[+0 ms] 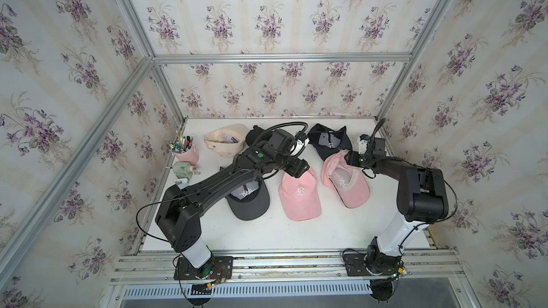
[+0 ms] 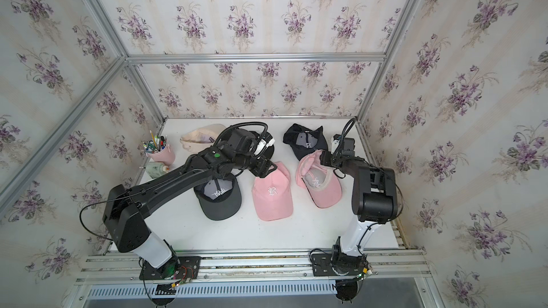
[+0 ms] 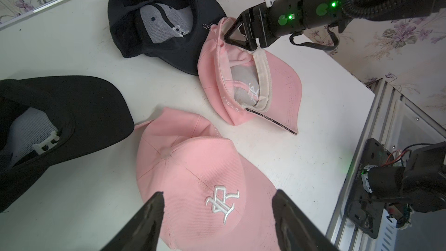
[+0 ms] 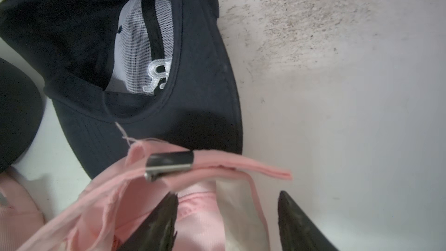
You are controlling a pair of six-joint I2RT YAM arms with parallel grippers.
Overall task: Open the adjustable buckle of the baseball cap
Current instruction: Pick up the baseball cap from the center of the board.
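Observation:
An upside-down pink cap lies at the right of the table. Its silver metal buckle sits on the pink back strap, just beyond my right gripper's fingertips. My right gripper is open at the cap's back rim, with one finger inside the cap and the other outside, the rim between them. A second pink cap lies crown up in the middle. My left gripper hangs open over it with nothing held.
A navy cap lies upturned just behind the pink one, its brim touching the strap end. A black cap lies under my left arm and a cream cap at the back. A pink pen cup and a bottle stand at the left edge.

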